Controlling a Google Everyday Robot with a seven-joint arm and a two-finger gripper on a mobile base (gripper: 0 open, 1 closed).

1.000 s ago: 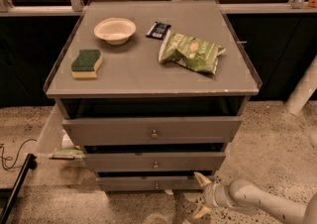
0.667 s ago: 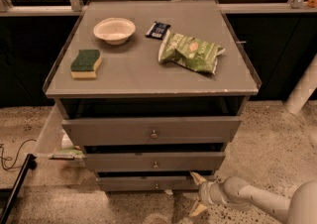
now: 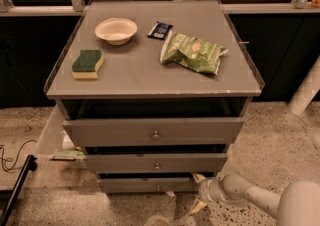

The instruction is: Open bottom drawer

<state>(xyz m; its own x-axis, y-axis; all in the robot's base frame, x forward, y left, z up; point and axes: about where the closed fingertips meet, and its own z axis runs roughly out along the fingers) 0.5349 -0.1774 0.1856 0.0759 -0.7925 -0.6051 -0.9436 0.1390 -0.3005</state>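
Note:
The bottom drawer (image 3: 135,185) is the slimmest grey front, lowest on the cabinet, with a small round knob (image 3: 158,187) at its centre. A dark gap shows above its front. My gripper (image 3: 197,192) is low at the drawer's right end, just off the front's right corner and to the right of the knob. Its pale fingers (image 3: 199,177) are spread apart, one above and one below, pointing left. It holds nothing. The white arm (image 3: 260,200) reaches in from the lower right.
The mid drawer (image 3: 156,162) and the tall top drawer (image 3: 155,131) sit above. On the cabinet top lie a white bowl (image 3: 116,30), a sponge (image 3: 88,63), a dark packet (image 3: 160,30) and a green chip bag (image 3: 193,52). A black pole (image 3: 15,190) and a cable lie on the floor at left.
The gripper and arm have shifted a little to the left and down, closer to the bottom drawer's right end. The drawers have not moved.

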